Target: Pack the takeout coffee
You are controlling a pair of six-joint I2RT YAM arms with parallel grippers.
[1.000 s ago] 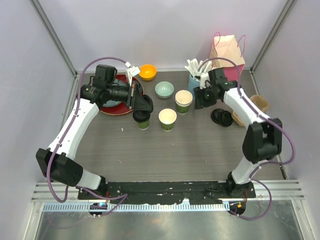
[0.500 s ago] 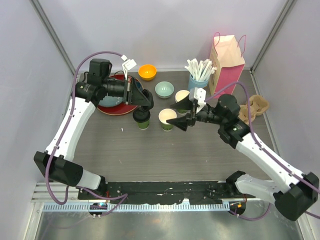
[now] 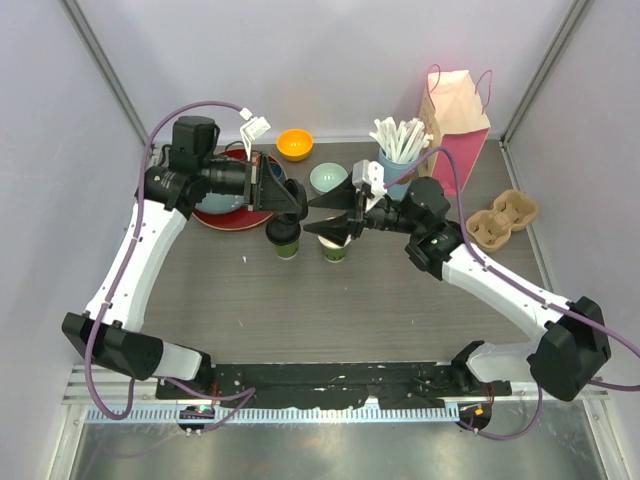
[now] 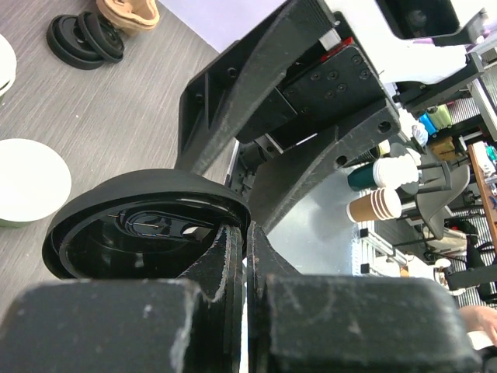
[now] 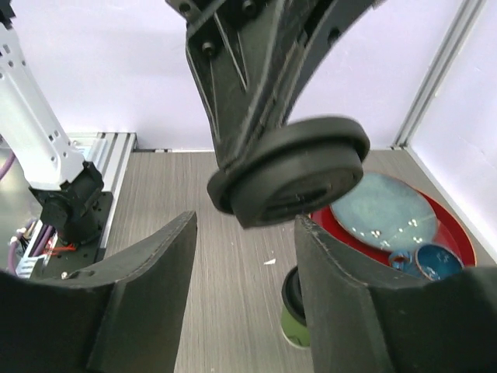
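My left gripper (image 3: 293, 206) is shut on the rim of a round black lid (image 4: 147, 225) and holds it in the air. My right gripper (image 3: 308, 215) is open, with its fingertips just short of that lid (image 5: 291, 171) and not touching it. Below them a green-patterned cup with a lid on (image 3: 287, 241) stands on the table; it also shows in the right wrist view (image 5: 295, 315). A second green cup without a lid (image 3: 337, 249) stands beside it, partly hidden under my right gripper; its cream inside shows in the left wrist view (image 4: 23, 183).
A red plate (image 3: 215, 215) holds a blue plate and a dark blue mug (image 5: 435, 260). Behind are an orange bowl (image 3: 295, 144), a pale green bowl (image 3: 326, 178), a light-blue cup of white sticks (image 3: 396, 150) and a pink bag (image 3: 456, 110). A cardboard carrier (image 3: 500, 216) is at right. Spare black lids (image 4: 85, 37) lie near it.
My right arm has swung from the back right to the middle, and its open jaws now point at the lid in my left gripper. The left gripper has barely moved.
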